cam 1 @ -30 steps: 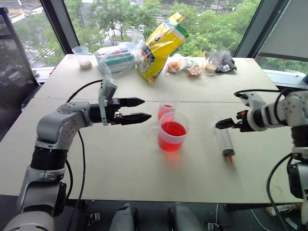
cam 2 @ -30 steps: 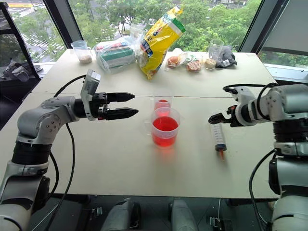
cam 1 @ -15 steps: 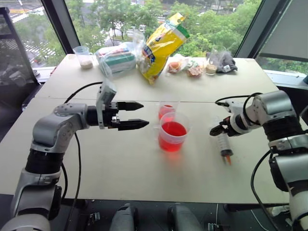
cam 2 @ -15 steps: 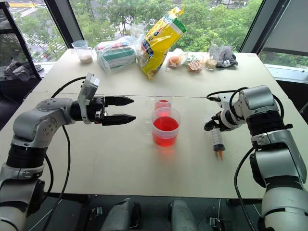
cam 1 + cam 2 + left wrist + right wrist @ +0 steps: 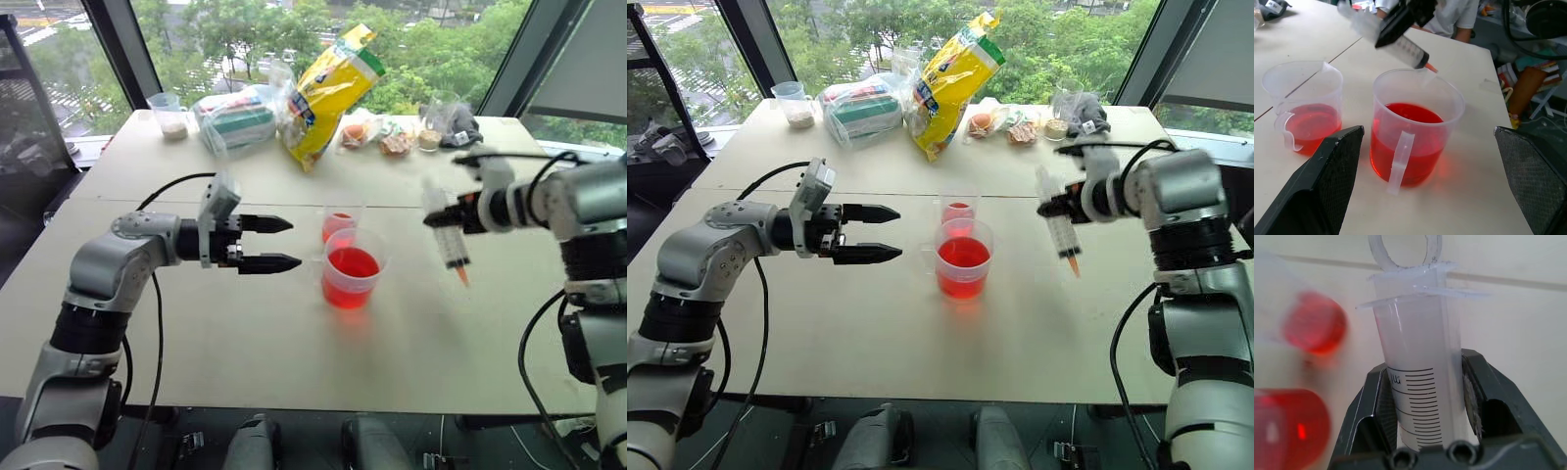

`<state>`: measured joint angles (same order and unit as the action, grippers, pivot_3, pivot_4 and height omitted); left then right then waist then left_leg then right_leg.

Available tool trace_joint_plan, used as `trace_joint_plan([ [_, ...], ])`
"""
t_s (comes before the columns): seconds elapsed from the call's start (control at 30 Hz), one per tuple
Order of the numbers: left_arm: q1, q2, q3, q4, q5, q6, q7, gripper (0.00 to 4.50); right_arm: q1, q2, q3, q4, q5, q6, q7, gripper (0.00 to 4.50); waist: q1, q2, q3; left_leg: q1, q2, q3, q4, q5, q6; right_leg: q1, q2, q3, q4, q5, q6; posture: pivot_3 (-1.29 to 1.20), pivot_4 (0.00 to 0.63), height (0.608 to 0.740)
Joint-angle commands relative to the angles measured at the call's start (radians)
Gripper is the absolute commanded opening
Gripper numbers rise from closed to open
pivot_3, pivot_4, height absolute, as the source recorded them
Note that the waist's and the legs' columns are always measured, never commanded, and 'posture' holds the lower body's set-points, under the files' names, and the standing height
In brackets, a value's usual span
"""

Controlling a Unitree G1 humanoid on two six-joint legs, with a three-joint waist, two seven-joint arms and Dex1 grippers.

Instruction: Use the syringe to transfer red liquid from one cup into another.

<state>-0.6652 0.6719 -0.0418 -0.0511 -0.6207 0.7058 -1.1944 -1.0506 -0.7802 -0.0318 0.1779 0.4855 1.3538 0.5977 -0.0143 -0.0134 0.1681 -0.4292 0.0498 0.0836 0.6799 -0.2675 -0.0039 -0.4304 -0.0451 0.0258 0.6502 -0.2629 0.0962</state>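
A: Jaws first. Our right gripper (image 5: 1050,208) has its jaws clamped on the barrel of the syringe (image 5: 1058,227), and the right wrist view shows the black pads squeezing the clear tube just below the flange. Our left gripper (image 5: 279,243) has its jaws spread wide with nothing between them.

B: So where do we find the syringe?

A: In the air on the right side of the scene, clear of the tabletop (image 5: 245,333). It hangs tilted, orange tip down and toward the near side, plunger end up. It is to the right of both cups and not over either one.

B: And the cups?

A: The handled measuring cup (image 5: 351,269) sits mid-tabletop holding a good depth of red liquid (image 5: 351,274). The smaller cup (image 5: 338,223) stands just behind it on the far side, close enough that we cannot tell whether they touch, with a shallow layer of red at its bottom. Our left gripper hovers to the left of them, pointing at them.

B: Which step are we in, then?

A: We judge it the carry toward the draw: syringe in hand, nothing visibly drawn into the barrel. Next, we need to bring the tip leftward over the measuring cup, stand the barrel more upright, and lower the tip below the liquid surface. Then the plunger has to be pulled, which likely falls to our left gripper.
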Motion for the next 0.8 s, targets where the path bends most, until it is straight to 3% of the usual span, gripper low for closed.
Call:
trace_joint_plan([
  [0.03, -0.031, 0.002, 0.028, -0.006, -0.012, -0.006, -0.001, 4.41, -0.014, 0.090, -0.262, -0.268, 0.129, -0.086, -0.032, 1.47, 0.000, 0.000, 0.000, 0.000, 0.000, 0.000, 0.000, 0.000, 0.000, 0.000, 0.000, 0.000, 0.000, 0.000, 0.000, 0.00, 0.150, 0.740],
  [0.1, -0.046, 0.003, 0.019, 0.007, -0.006, -0.006, -0.010, 4.41, -0.005, 0.235, -0.435, -0.411, 0.291, -0.118, -0.078, 1.47, 0.000, 0.000, 0.000, 0.000, 0.000, -0.001, 0.000, 0.000, 0.000, 0.000, 0.000, -0.001, 0.000, 0.000, 0.000, 0.00, 0.150, 0.740],
  [0.17, -0.060, 0.006, 0.013, 0.021, -0.001, -0.008, -0.021, 4.41, 0.029, 0.333, -0.511, -0.533, 0.385, -0.153, -0.119, 1.47, 0.001, 0.000, 0.000, 0.000, 0.001, -0.001, 0.000, 0.000, 0.000, 0.000, 0.001, -0.001, 0.001, 0.000, 0.000, 0.00, 0.150, 0.740],
  [0.37, -0.101, 0.005, -0.008, 0.063, 0.017, -0.018, -0.050, 4.41, 0.249, 0.504, -0.463, -0.754, 0.469, -0.290, -0.225, 1.47, 0.003, -0.001, 0.000, 0.000, 0.000, -0.001, 0.003, 0.000, 0.000, 0.003, -0.002, -0.001, 0.000, 0.000, 0.000, 0.00, 0.150, 0.740],
  [0.57, -0.142, -0.005, -0.022, 0.091, 0.029, -0.016, -0.074, 4.41, 0.583, 0.485, -0.169, -0.785, 0.152, -0.665, -0.107, 1.47, -0.003, -0.001, 0.000, 0.000, -0.001, -0.002, 0.002, 0.000, 0.000, 0.003, 0.000, -0.002, 0.001, 0.000, 0.000, 0.00, 0.150, 0.740],
  [0.8, -0.158, -0.009, -0.022, 0.095, 0.035, -0.012, -0.086, 4.41, 0.758, 0.524, -0.023, -0.709, 0.010, -0.890, -0.087, 1.47, -0.002, -0.001, 0.000, 0.002, 0.000, -0.002, 0.002, 0.000, 0.000, 0.002, 0.001, -0.001, 0.002, 0.000, 0.000, 0.00, 0.150, 0.740],
])
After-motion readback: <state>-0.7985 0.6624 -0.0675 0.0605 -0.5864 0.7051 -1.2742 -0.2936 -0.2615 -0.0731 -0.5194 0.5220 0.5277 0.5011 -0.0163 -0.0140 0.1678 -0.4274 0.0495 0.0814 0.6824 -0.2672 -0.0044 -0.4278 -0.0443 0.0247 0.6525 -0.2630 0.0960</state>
